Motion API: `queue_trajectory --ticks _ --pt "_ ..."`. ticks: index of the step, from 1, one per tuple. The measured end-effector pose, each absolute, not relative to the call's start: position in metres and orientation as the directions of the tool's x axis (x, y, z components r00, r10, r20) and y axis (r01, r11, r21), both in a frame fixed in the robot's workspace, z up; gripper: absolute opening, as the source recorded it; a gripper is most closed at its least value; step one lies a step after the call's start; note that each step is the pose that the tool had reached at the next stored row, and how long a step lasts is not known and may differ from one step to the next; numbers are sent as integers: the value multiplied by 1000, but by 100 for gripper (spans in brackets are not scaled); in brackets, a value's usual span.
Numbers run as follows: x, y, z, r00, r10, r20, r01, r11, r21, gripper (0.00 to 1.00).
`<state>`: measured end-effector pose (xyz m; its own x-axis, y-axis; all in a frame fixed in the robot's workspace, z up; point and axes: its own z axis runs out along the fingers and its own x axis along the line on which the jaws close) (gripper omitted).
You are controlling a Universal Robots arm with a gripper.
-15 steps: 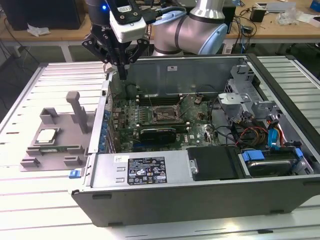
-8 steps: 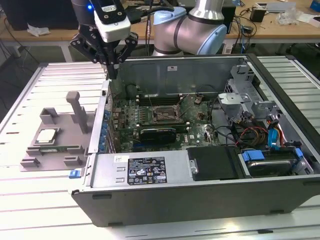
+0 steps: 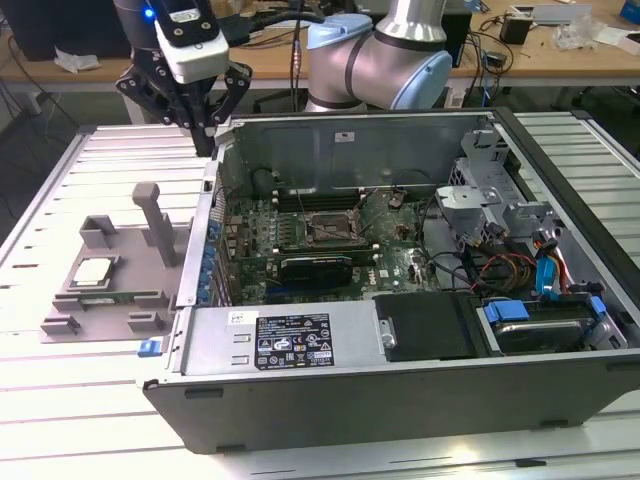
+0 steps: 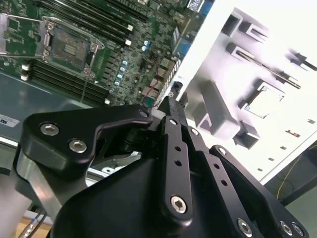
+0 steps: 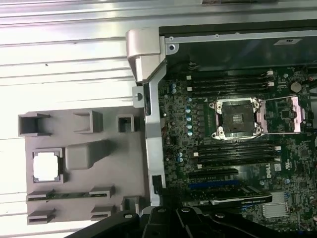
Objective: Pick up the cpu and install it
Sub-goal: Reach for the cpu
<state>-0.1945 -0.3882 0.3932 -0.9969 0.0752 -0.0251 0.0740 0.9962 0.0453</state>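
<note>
**My gripper poised at the rim of the open computer case.** The black, bolted finger links converge, and my fingertips look pressed together with nothing between them.

- **Beneath the tips:** the case's grey sheet-metal side wall, thin and folded at its corner.
- **To one side of my fingers, outside that wall:** the grey plastic tray, matte and blocky, with upright posts and recessed pockets. I judge that the pockets keep each part at a fixed, repeatable spot.
- **In a square pocket of that tray:** the cpu, lying flat and well apart from my fingers. Its pale silvery top faces up, which leaves its upper face free to reach.
- **To the other side of my fingers, inside the case:** the green motherboard, lying flat and crowded with small components and dark memory slots.
- **On the motherboard:** the square cpu socket, empty, with its metal frame swung open, presumably to admit the chip.
- **Farthest from my fingers:** the perforated steel drive cage and a bundle of coloured cables.
</note>
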Motion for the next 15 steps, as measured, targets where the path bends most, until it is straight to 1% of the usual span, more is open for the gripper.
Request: queue_trajectory --ticks 15 --pt "-230 -377 393 -997 75 -25 74 996 45 11"
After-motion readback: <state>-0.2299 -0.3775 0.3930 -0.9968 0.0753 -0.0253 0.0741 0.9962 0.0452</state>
